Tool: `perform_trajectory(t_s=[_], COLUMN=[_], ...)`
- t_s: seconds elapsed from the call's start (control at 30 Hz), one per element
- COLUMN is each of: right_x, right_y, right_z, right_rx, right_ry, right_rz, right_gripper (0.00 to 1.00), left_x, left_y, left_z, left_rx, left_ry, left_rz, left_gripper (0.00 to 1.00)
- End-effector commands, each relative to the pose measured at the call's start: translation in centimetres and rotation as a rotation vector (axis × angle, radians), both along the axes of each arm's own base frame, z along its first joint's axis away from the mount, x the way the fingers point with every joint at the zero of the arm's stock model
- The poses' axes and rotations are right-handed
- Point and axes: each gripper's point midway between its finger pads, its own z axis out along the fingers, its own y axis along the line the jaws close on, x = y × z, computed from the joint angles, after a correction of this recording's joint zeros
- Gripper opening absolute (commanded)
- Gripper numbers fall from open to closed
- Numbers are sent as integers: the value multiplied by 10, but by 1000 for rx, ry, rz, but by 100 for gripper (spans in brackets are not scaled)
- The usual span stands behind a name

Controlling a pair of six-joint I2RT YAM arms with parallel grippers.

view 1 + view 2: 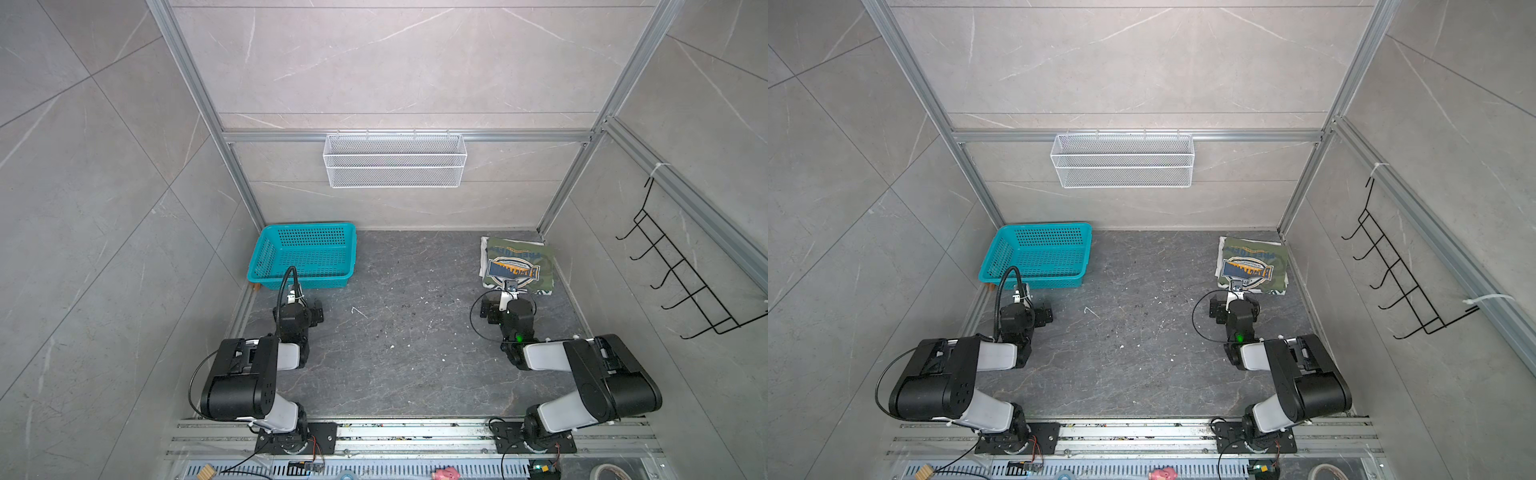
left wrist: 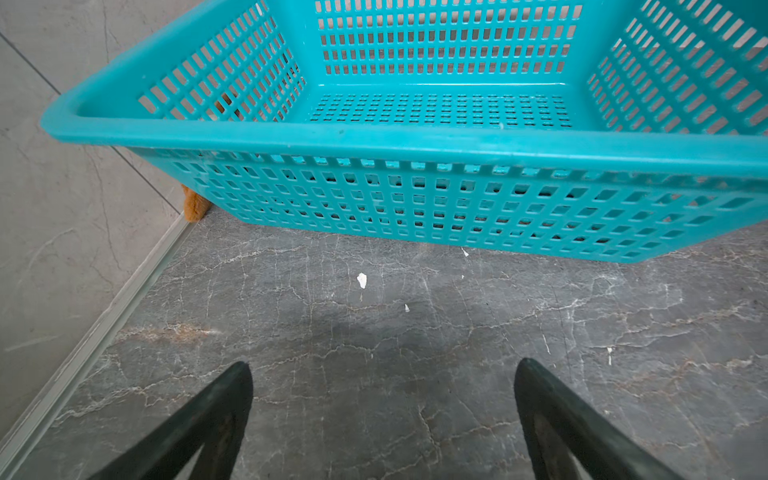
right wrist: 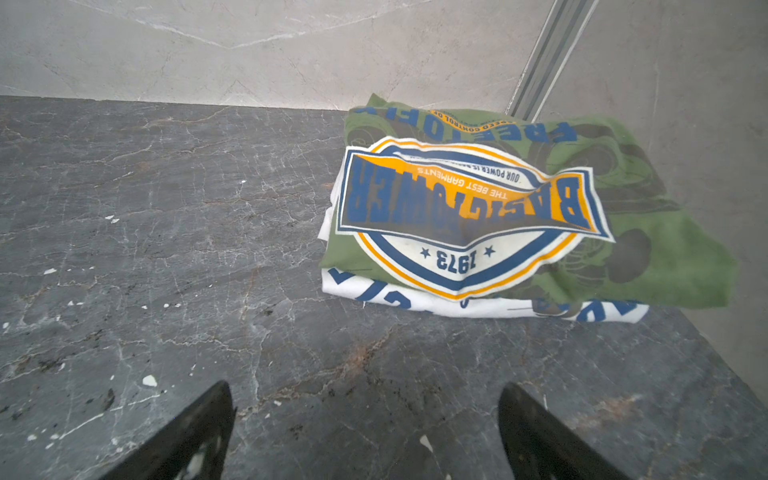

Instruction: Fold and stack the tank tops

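Your left gripper (image 2: 382, 365) hangs wide and empty over the table (image 2: 374, 332), just short of the basket's (image 2: 374, 137) near wall. Your right gripper (image 3: 365, 386) is spread just as wide, holding nothing, well across the table from the basket.

Just beyond the right gripper, in the far corner opposite the basket, the green top (image 3: 685, 270) lies folded on the folded white top (image 3: 478, 307), whose edges show beneath on the near side and the basket side.

The stack (image 1: 517, 266) looks finished, with both tops folded, the basket empty and no cloth elsewhere in both top views. The task appears to be at its closing step. At most, your next move calls for flattening the green top's rumpled print or drawing both arms clear without snagging the pile.

The lettering on the green top reads upside down from the arm side. The bundle is close to square. Its slightly longer side seems to run toward the basket, though that is hard to judge.
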Motion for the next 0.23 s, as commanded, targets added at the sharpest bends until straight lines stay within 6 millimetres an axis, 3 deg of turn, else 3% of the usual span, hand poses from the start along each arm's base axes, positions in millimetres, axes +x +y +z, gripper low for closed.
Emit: perform_trajectory(t_s=[0.0,0.2], right_x=[7,7], right_y=[-3,-3], right_z=[10,10], right_rx=[18,17], right_ry=[-35,-38], right_rz=[-23,-23], right_gripper=[100,100], left_x=[9,9], left_y=[-2,-2], left_z=[16,16], left_rx=[-25,-25], left_ry=[-60,-60], left_rz=[-6,-7], left_gripper=[100,100])
